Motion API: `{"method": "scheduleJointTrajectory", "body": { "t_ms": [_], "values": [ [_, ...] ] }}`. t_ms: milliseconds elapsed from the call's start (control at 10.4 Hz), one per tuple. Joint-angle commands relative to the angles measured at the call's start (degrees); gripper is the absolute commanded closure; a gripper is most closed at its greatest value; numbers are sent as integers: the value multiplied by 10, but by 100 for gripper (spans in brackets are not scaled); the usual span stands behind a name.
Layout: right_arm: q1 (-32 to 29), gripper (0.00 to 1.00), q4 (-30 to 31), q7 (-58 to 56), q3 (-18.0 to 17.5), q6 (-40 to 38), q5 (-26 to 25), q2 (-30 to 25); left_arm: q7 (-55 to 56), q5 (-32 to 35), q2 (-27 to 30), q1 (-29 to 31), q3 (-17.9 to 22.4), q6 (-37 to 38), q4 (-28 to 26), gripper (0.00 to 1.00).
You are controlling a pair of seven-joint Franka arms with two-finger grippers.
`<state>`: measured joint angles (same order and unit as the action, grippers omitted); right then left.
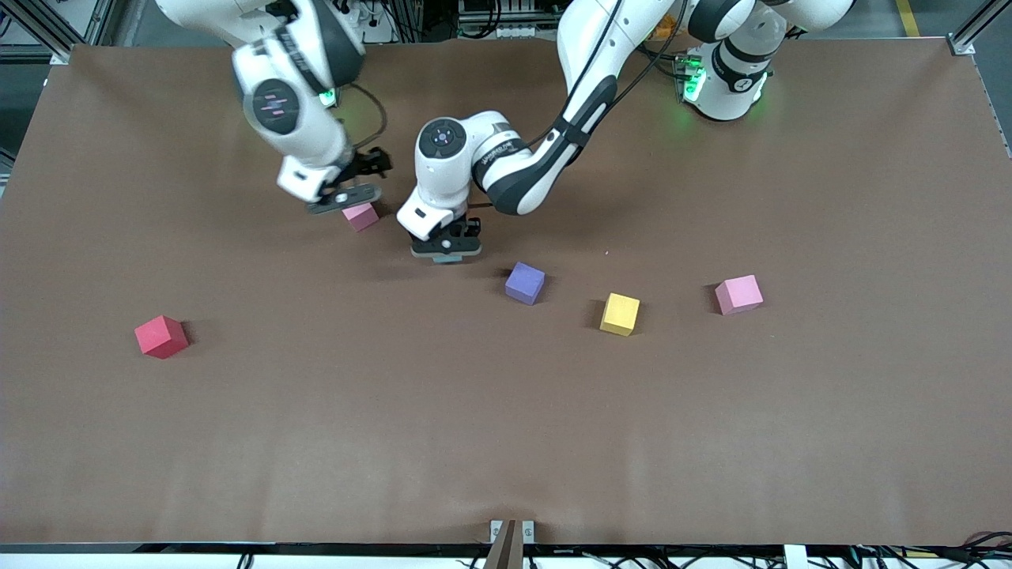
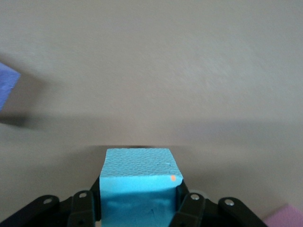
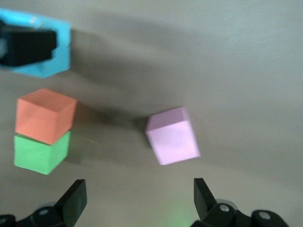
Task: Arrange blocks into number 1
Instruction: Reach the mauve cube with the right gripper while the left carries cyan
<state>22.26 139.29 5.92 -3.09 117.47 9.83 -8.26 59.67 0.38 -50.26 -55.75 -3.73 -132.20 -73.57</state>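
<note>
front view: the left gripper (image 1: 447,254) hangs low over the brown table (image 1: 506,442), near its middle, with a sliver of light blue showing under it. the purple block (image 1: 525,283) sits on the table just beside this gripper, toward the left arm's end and a little nearer the camera. past it the same way lie the yellow cube (image 1: 619,314) and a pink block (image 1: 739,294), each apart from the next. the right gripper (image 1: 345,199) hovers over a second pink block (image 1: 360,216). the red cube (image 1: 161,337) lies well apart, toward the right arm's end.

left wrist view: the left gripper (image 2: 142,208) is clenched on the light blue block (image 2: 138,182), one finger (image 2: 189,208) pressed to each side. a corner of the purple block (image 2: 7,85) and a corner of a pink block (image 2: 286,217) show at the frame edges.

right wrist view: the right gripper (image 3: 139,198) is released, its fingers (image 3: 75,201) spread wide above the table. the pink block (image 3: 173,135) lies tilted, just ahead of the gap between them. the orange block (image 3: 45,115) and green block (image 3: 41,152) touch side by side off to one side, with the light blue block (image 3: 45,47) near the orange one, held in the left gripper (image 3: 28,45).
</note>
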Motion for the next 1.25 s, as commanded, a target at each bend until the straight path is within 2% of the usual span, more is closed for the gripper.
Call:
{"method": "scheduleJointTrajectory", "body": {
  "t_ms": [0,193,290,676,965,1158],
  "values": [
    [-65,0,12,-40,-4,-9,-9,-13,-39,-4,13,6,-10,19,-9,100],
    [-89,0,12,-52,4,-5,-3,5,-42,-6,10,4,-14,19,-9,100],
    [-91,0,14,-96,4,-6,-2,17,-42,-7,7,4,-18,19,-9,100],
    [-77,0,43,-175,4,-11,10,33,-37,-10,-2,-1,-20,19,-11,100],
    [-65,0,44,-179,4,-3,21,90,-30,-12,-5,-12,-20,17,-11,100],
    [-58,0,44,-179,4,7,40,105,-27,-11,-5,-14,-20,17,-15,100]
  ]
}}
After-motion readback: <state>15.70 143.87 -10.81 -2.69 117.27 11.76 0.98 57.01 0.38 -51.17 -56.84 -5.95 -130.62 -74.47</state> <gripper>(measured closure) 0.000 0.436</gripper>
